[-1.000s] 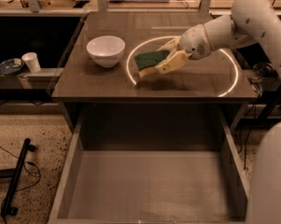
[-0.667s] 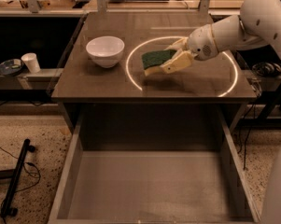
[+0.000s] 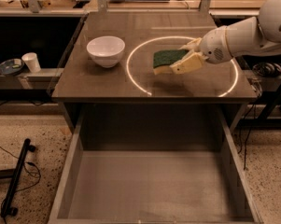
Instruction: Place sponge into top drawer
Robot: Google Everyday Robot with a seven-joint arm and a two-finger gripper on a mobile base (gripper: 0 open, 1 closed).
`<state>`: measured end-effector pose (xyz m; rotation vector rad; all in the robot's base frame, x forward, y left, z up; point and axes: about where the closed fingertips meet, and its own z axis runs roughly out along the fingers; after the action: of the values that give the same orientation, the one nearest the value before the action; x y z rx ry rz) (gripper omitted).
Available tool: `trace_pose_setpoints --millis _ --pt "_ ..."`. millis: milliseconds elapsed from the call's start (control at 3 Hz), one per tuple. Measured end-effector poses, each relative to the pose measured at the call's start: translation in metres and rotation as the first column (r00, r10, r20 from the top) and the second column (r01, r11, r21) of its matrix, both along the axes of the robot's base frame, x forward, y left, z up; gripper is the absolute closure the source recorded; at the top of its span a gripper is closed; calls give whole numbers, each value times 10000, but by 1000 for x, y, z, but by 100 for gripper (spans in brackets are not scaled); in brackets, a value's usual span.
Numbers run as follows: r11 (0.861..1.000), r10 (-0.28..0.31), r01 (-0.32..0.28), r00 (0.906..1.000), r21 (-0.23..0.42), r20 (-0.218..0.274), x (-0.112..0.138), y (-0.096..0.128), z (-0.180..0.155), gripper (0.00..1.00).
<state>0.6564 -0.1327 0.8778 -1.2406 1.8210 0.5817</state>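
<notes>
The sponge (image 3: 167, 59), dark green on top with pale yellow foam below, is held in my gripper (image 3: 186, 58) a little above the dark tabletop, right of centre. The cream fingers (image 3: 189, 64) close on the sponge's right end, and the white arm reaches in from the right. The top drawer (image 3: 149, 185) stands pulled open below the table's front edge, wide, grey and holding nothing.
A white bowl (image 3: 105, 50) sits on the table (image 3: 107, 85) left of the sponge. A bright ring of light lies on the tabletop around the sponge. A paper cup (image 3: 31, 62) and a small dish (image 3: 9, 66) stand on a shelf at the left. A black bar (image 3: 17, 178) lies on the floor.
My gripper has lifted the sponge slightly and carried it a little to the right and back; the arm has pulled back toward the right edge.
</notes>
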Motion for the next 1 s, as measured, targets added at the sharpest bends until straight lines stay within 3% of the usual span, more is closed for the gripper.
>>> trace_pose_setpoints --millis 667,1000 --pt "9999 161 -162 9998 57 153 -5 5 3 100" --pt "10000 3 -4 9997 30 262 -22 0 9 100"
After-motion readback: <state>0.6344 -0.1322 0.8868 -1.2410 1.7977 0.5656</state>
